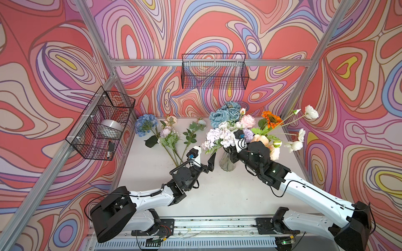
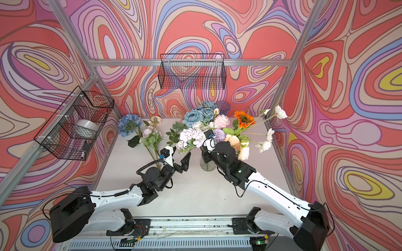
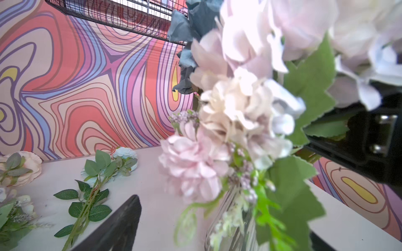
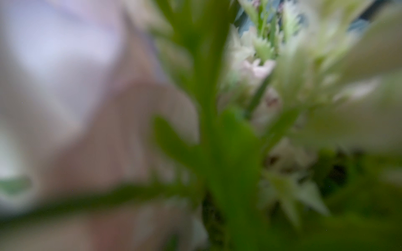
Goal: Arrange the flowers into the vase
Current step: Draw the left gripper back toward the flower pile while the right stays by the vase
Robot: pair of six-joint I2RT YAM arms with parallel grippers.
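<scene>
A: Are the long-stemmed fake flowers (image 1: 226, 130) all in?
B: Most stand in the clear glass vase (image 1: 226, 164). A few sprays (image 1: 165, 132) lie on the white counter (image 1: 217, 191). Left claw (image 1: 207, 164) open, empty; right claw (image 1: 232, 155) shut among stems.

We searched everywhere around the vase (image 1: 226, 164) and found no writing, label or number we could read.

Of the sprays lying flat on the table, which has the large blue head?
The blue hydrangea, leftmost of the three. The middle spray carries pale pink blooms; the leafy spray on the right ends in one small pale bloom.
</scene>
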